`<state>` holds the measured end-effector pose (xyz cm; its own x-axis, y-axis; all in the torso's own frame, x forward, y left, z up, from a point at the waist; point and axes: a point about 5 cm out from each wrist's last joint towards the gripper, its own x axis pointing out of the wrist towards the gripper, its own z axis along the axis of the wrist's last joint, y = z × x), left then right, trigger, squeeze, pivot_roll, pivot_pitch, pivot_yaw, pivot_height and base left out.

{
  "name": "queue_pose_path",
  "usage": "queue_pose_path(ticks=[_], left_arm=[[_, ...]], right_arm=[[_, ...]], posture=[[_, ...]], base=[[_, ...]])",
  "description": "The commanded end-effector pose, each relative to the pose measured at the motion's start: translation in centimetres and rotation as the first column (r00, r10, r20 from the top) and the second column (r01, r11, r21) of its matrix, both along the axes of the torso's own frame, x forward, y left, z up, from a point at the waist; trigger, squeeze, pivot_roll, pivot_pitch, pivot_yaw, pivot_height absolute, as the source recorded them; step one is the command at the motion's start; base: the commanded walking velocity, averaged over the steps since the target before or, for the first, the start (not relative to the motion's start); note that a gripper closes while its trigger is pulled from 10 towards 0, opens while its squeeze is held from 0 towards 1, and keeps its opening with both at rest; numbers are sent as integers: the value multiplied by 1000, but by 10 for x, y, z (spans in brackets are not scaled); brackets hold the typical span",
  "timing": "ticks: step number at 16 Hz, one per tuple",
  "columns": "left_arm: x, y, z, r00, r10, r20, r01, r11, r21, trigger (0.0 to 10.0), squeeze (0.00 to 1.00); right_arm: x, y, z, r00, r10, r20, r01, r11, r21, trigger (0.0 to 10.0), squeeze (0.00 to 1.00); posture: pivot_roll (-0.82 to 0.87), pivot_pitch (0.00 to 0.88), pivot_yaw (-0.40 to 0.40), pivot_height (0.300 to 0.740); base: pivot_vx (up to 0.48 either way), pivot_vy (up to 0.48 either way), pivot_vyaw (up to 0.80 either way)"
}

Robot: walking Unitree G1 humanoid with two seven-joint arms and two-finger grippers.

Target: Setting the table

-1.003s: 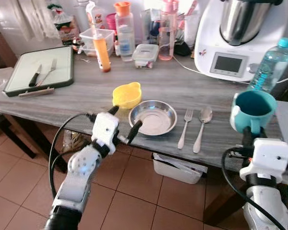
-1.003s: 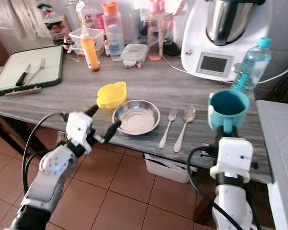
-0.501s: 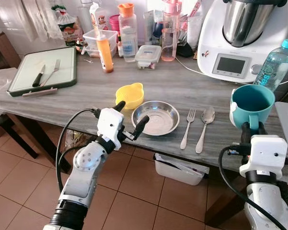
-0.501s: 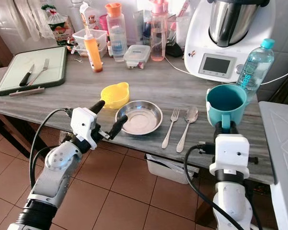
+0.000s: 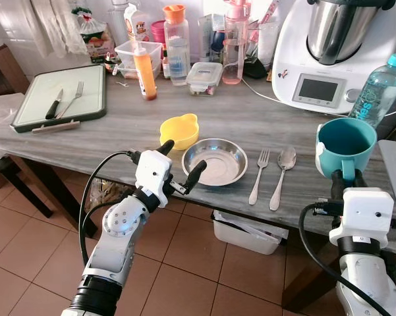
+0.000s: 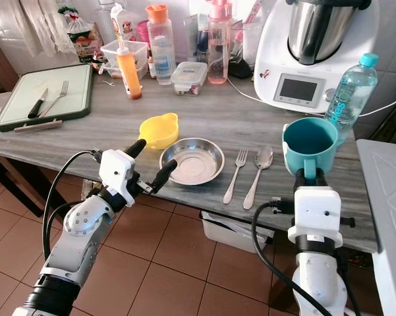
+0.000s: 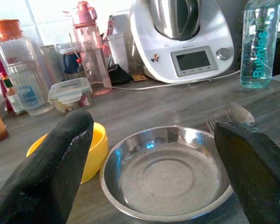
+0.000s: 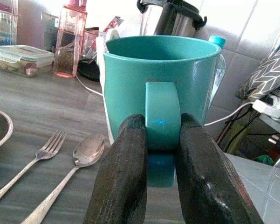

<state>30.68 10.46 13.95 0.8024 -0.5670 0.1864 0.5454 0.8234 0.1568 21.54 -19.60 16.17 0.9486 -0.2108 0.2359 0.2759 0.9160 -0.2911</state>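
Right gripper (image 8: 160, 154) clamped on teal mug (image 5: 346, 147) handle, upright beside spoon (image 5: 281, 176). Left gripper (image 5: 180, 160) spread wide before steel bowl (image 5: 215, 162).

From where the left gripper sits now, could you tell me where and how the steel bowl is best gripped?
Grip the steel bowl by its near rim, coming from the table-edge side. It is shallow with a thin raised lip, so one finger should go inside and one outside. The left gripper is open and faces it; the yellow bowl crowds its far left.
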Motion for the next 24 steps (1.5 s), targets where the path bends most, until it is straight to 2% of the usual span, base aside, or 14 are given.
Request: queue_pose_path(ticks=[1,21,24], left_arm=[[0,1,-3,1000,1,-2,-1,1000,17,10000,0],[0,3,-9,1000,7,-13,-6,999,37,10000,0],[-3,12,-9,1000,-4,-3,4,998,61,10000,0]], right_arm=[[-1,5,6,999,26,27,-26,1000,-10,10000,0],[-1,5,5,999,32,21,-32,999,-15,10000,0],[-1,7,4,999,38,19,-37,999,-11,10000,0]], posture=[[-65,36,48,740],[-61,39,46,740],[-56,35,47,740]], base=[[259,0,0],[274,0,0],[0,0,0]])
